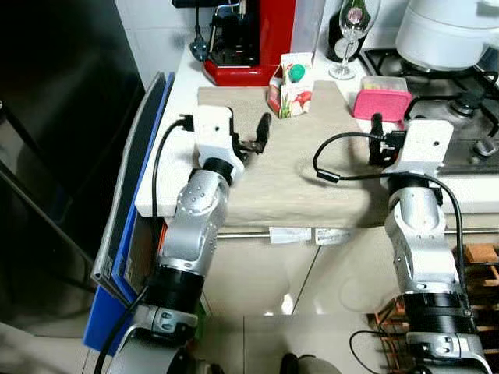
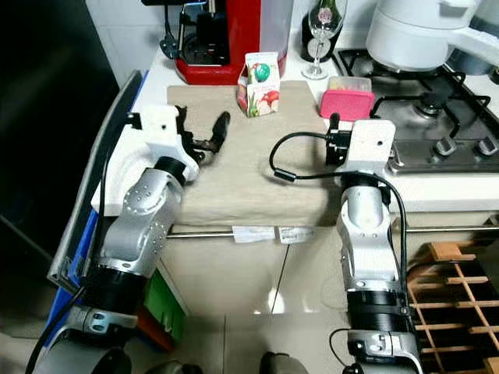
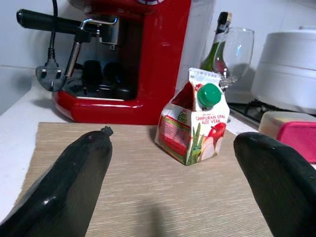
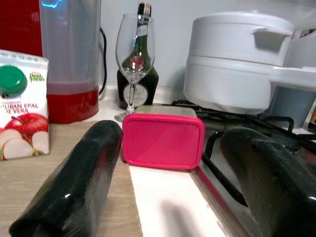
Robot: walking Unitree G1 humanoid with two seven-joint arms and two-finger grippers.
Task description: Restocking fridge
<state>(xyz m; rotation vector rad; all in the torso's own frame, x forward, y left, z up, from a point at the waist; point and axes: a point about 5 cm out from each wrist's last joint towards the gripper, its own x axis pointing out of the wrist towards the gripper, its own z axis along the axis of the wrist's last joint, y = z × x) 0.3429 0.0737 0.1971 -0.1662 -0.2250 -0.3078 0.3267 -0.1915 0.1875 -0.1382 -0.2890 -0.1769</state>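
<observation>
we judge the pick-up step is at hand. juice carton [image 1: 291,86] stands on the mat [image 1: 296,167], pink box [image 1: 381,103] just beside the hob. left gripper [image 1: 257,139] and right gripper [image 4: 168,197] both spread, empty. next: close in on one.

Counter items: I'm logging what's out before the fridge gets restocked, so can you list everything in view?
Juice carton: one, white with green cap and apple picture, on the mat, ahead of the left end effector.
Pink box: one, clear with pink lid, on the counter by the hob, ahead of the right end effector.
Mat: one, beige, on the counter.
Coffee machine: one, red, behind the mat.
Wine glass: one, clear, beside a dark bottle.
Pot: one, white, on the hob.
Left end effector: black, open, over the mat.
Right end effector: black, open, near the pink box.
</observation>
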